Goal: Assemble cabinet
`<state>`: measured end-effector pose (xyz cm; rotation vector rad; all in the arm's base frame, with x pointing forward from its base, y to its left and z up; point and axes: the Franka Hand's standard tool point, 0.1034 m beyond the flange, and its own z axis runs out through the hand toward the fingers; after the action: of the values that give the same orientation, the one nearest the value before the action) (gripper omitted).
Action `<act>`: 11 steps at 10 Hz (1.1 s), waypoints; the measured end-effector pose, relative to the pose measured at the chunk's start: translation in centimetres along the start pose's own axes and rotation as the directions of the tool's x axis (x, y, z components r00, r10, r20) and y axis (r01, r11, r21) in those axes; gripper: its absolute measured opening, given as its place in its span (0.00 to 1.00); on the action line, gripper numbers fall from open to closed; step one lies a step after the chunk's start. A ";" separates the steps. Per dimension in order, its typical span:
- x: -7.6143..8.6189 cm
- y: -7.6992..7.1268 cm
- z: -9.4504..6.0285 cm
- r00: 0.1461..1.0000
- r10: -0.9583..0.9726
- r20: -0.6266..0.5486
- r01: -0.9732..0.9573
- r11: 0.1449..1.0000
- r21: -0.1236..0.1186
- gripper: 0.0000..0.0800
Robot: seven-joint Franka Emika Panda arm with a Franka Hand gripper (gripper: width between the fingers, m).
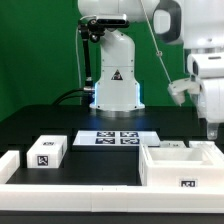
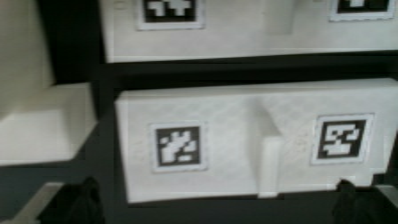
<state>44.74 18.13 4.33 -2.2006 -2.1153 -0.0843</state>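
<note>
The cabinet point(image 1: 178, 166) is a large white open box with a tag on its front, at the exterior view's right near the table's front. My gripper point(image 1: 210, 128) hangs a little above its far right corner. In the wrist view my gripper point(image 2: 217, 192) is open and empty, with the two dark fingertips point(image 2: 84, 196) wide apart. Just beyond them lies a white face with two tags and a raised rib point(image 2: 249, 140). It looks like part of the cabinet, but I cannot tell which part.
The marker board point(image 1: 118, 138) lies mid-table. A small two-tag white block point(image 1: 47, 152) sits left. A low white rim point(image 1: 70, 185) runs along the front. The robot base point(image 1: 115, 90) stands behind.
</note>
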 end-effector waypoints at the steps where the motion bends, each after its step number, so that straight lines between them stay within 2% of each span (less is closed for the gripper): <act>1: 0.0 -0.4 1.0 1.000 0.003 -0.012 -0.003 1.000 0.000 0.81; 4: 0.3 -1.2 3.1 0.999 0.014 -0.032 -0.013 1.000 0.013 0.81; 5: 0.6 -1.1 3.2 0.999 0.012 -0.042 -0.012 1.000 -0.002 0.81; 6: 0.5 -1.1 3.2 0.999 0.013 -0.042 -0.013 1.000 0.000 0.81; 7: 0.5 -1.1 3.2 0.999 0.015 -0.042 -0.015 1.000 0.000 0.70; 8: 0.4 -1.1 3.2 0.999 0.015 -0.042 -0.015 1.000 0.000 0.53; 9: 0.4 -1.1 3.2 0.999 0.016 -0.041 -0.016 1.000 0.000 0.53; 10: 0.4 -1.1 3.2 0.999 0.016 -0.041 -0.016 1.000 0.000 0.28; 11: 0.4 -1.1 3.2 0.999 0.016 -0.041 -0.016 1.000 0.000 0.12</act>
<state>43.61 18.87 1.20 -2.1962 -2.0756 -0.1276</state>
